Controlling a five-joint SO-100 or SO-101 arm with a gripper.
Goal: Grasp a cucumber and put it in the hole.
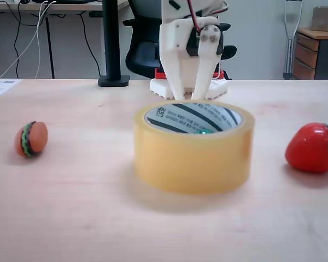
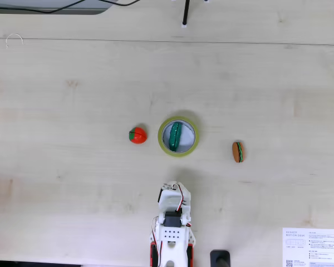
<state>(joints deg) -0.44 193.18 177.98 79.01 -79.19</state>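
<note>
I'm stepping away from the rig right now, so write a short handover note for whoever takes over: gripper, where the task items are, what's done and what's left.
Gripper: holds nothing, pulled back near the arm's base, short of the tape roll; open or shut cannot be told.
Cucumber: lies inside the hole of the roll, seen from above; a green tip shows over the rim in the low fixed view.
Burger toy and strawberry toy sit on the table, one on each side of the roll, apart from it.
Done: cucumber placed.
Left: apparently nothing, perhaps parking the arm.
</note>
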